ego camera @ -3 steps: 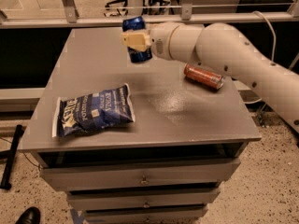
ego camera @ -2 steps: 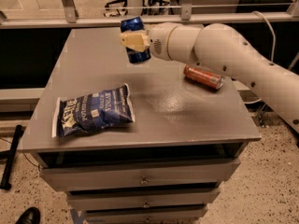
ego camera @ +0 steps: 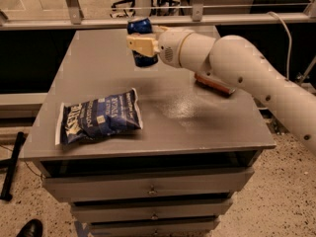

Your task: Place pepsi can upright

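Observation:
The pepsi can (ego camera: 141,29), dark blue with a silver top, stands nearly upright in my gripper (ego camera: 141,44). The gripper's cream fingers (ego camera: 143,44) are shut across the can's middle. It is held above the far middle of the grey table (ego camera: 168,117), and its bottom is clear of the table. My white arm reaches in from the right.
A blue chip bag (ego camera: 100,116) lies flat at the table's front left. An orange-red can (ego camera: 213,83) lies on its side at the right, partly hidden by my arm. Drawers sit under the tabletop. A metal rail runs behind the table.
The gripper and pepsi can have barely moved. The bag and orange-red can have not moved.

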Controlling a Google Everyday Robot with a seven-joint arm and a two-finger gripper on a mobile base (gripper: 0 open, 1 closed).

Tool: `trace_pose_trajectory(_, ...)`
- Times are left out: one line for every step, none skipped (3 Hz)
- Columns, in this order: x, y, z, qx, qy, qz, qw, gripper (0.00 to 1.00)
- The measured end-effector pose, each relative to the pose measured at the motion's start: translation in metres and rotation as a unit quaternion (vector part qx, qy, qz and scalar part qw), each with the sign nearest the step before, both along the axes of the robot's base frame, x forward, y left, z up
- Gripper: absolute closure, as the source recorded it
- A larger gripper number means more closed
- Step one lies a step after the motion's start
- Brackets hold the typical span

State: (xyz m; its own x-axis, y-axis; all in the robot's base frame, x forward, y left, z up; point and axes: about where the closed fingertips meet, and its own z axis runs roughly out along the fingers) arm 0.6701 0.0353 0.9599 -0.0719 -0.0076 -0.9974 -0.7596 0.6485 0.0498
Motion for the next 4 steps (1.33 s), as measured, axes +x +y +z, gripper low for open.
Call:
trace_pose_trajectory(-0.007, 0.006, -0.007, 0.001, -0.016, 0.021, 0.9996, 1.00)
trace_pose_trajectory(-0.018, 0.005, -0.019, -0.016, -0.020, 0.043, 0.9988, 1.00)
trace_pose_trajectory(-0.031, -0.004, -0.036, -0.024, -0.013, 0.053, 0.9982, 1.00)
trace_pose_trajectory(-0.042, -0.011, -0.054, -0.012, -0.015, 0.055, 0.9983, 1.00)
